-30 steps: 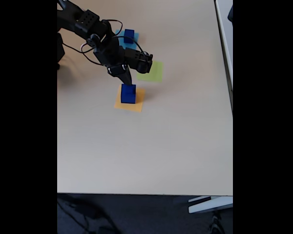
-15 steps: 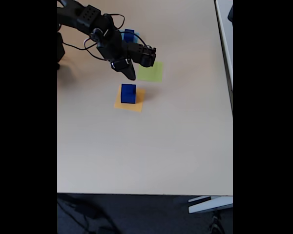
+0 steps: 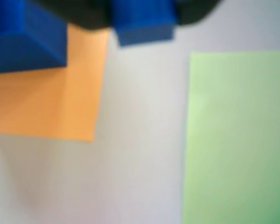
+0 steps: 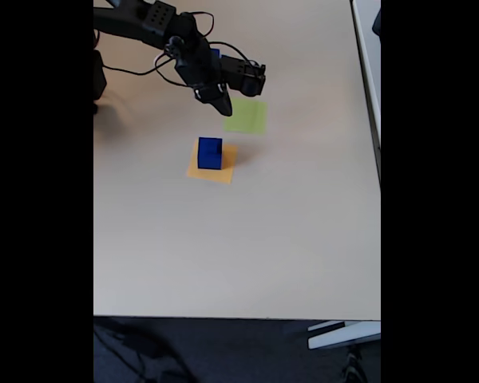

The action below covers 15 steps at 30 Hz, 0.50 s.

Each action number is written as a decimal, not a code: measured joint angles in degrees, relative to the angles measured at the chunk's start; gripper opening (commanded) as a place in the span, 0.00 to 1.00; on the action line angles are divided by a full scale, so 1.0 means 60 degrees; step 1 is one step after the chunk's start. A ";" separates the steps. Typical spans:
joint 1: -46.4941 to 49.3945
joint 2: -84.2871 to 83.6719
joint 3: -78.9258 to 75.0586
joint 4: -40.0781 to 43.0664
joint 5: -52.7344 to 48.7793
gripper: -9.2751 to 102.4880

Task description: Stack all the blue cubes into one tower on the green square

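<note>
Blue cubes sit in two places in the wrist view: at the far left a large blue cube [image 3: 23, 39] rests on the orange-yellow square [image 3: 51, 102], covering its far-left part, and just to the right a smaller blue cube [image 3: 142, 21] hangs at the top edge beneath the dark claw [image 3: 130, 11] — it looks gripped there, lifted clear of the pale worktop [image 3: 135, 154]. Which part of the claw touches it is too blurred to tell. Further right, past a strip of bare worktop, the green square [image 3: 235, 140] fills the right side, with nothing on it.

In the fixed view, going left to right, the black arm [image 4: 156, 28] reaches in from the far left corner. Its claw [image 4: 222, 102] points down over the worktop [image 4: 239, 239], between the orange-yellow square [image 4: 226, 169] and the far edge, well above the surface. A blue cube [image 4: 210, 153] stands on the orange-yellow square, toward its left side. A patch of blue [image 4: 215, 54] shows behind the arm — too hidden to name. Just right of the claw lies the green square [image 4: 247, 117], apart from the orange-yellow one and farther from the camera.
</note>
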 measured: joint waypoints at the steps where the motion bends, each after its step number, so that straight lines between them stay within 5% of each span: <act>1: -0.0117 -0.0190 0.0000 -0.0117 0.0000 0.08; 15: -0.0791 -0.1714 -0.1025 -0.0352 0.0293 0.08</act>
